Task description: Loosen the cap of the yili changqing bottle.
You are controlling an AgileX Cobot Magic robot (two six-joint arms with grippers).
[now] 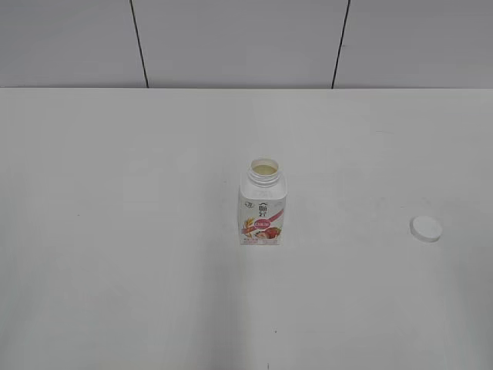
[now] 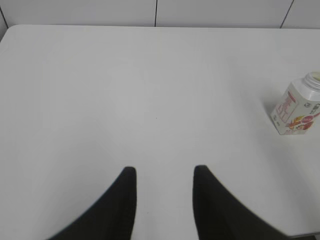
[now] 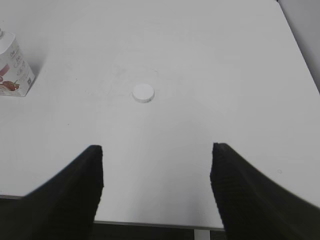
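Observation:
The yili changqing bottle [image 1: 263, 206] stands upright at the table's middle with its neck open and no cap on it. It also shows at the right edge of the left wrist view [image 2: 297, 106] and the top left of the right wrist view [image 3: 13, 70]. The white cap [image 1: 426, 228] lies flat on the table to the bottle's right, apart from it, and shows in the right wrist view [image 3: 143, 93]. My left gripper [image 2: 165, 172] is part shut and empty, well left of the bottle. My right gripper [image 3: 157, 150] is open and empty, short of the cap. Neither gripper shows in the exterior view.
The white table [image 1: 115, 231] runs to a grey panelled wall [image 1: 231, 38] at the back. The table's front edge [image 3: 150, 223] lies just under my right gripper.

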